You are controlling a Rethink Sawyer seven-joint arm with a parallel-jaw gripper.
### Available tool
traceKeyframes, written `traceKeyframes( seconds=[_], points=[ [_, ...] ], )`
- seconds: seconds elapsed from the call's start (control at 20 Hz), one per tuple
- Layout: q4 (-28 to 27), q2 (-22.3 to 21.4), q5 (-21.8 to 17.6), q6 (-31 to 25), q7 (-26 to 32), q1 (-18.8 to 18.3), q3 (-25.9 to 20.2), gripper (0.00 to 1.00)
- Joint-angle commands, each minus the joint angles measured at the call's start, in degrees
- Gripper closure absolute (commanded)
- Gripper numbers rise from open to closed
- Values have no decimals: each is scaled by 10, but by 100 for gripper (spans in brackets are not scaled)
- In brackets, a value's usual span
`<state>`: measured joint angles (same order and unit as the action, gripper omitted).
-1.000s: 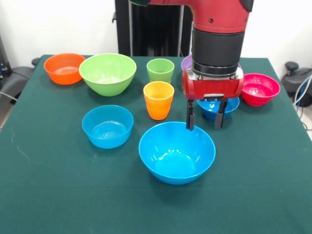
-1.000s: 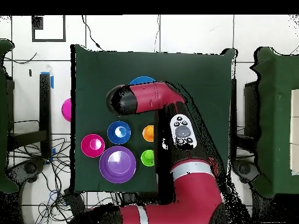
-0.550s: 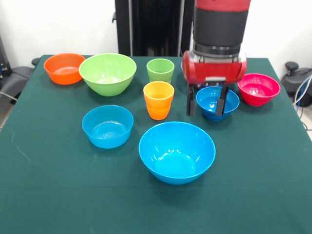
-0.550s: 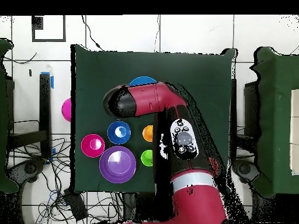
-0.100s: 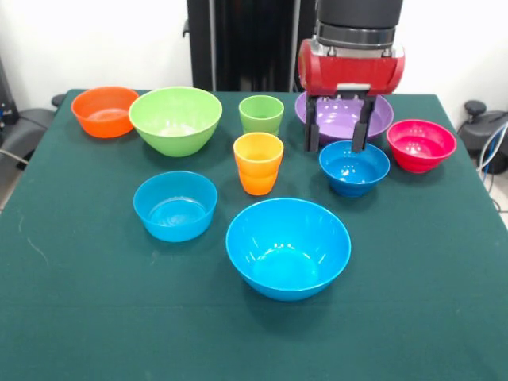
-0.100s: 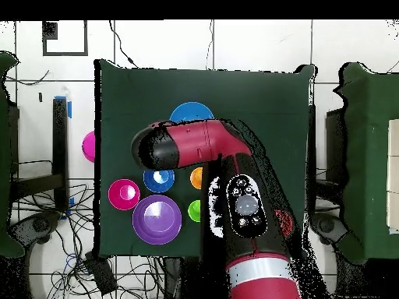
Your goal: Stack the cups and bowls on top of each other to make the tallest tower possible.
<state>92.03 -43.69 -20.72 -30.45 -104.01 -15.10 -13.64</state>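
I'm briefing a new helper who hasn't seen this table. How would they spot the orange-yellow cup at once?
Start at the large blue bowl nearest the camera on the green table. Just behind its left rim stands the orange-yellow cup, with the light green cup behind it. It is the only orange thing that is tall, narrow and ribbed; the orange bowl sits far left.

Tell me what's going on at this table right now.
A red Sawyer arm holds its open, empty claw above the small blue bowl, in front of the purple bowl. All the cups and bowls sit apart on the green table. Nothing is stacked yet.
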Motion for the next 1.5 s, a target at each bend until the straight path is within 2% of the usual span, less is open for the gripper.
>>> traceKeyframes(
  seconds=[0.05,0.8,1.5],
  points=[
    [79,8,-20,30,-26,-15,-2,0],
    [97,41,-72,92,-8,-24,10,0],
    [105,63,-97,93,32,-67,-18,0]
  ],
)
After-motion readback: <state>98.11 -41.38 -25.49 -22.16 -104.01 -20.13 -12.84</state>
